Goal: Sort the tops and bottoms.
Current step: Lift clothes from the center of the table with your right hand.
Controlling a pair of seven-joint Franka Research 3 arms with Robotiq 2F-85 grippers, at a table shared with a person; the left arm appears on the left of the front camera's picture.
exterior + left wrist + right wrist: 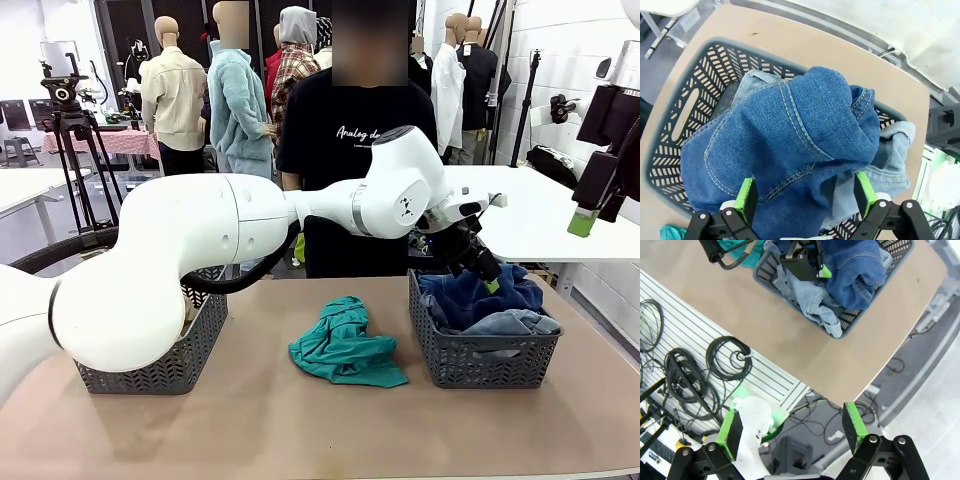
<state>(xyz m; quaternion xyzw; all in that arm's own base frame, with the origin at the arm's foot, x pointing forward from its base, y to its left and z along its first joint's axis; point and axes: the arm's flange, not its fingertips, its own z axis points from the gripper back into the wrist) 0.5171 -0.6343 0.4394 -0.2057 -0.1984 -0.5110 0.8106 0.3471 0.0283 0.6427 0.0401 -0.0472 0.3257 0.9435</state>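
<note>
Two denim garments point(790, 150) in basket point(685, 100); teal tee point(345, 345) on table point(300, 430).

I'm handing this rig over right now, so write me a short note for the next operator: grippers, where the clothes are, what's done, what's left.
Left gripper: open, holding nothing, poised over the dark blue denim shorts in the basket on the robot's right.
Right gripper: open, empty, raised off to the side, away from the table.
Both denim pieces, the dark shorts and the pale jeans, lie in that basket, so the bottoms look sorted.
The teal tee lies crumpled on the table between the two baskets.
Left to do: move the teal tee, probably to the left basket.
</note>
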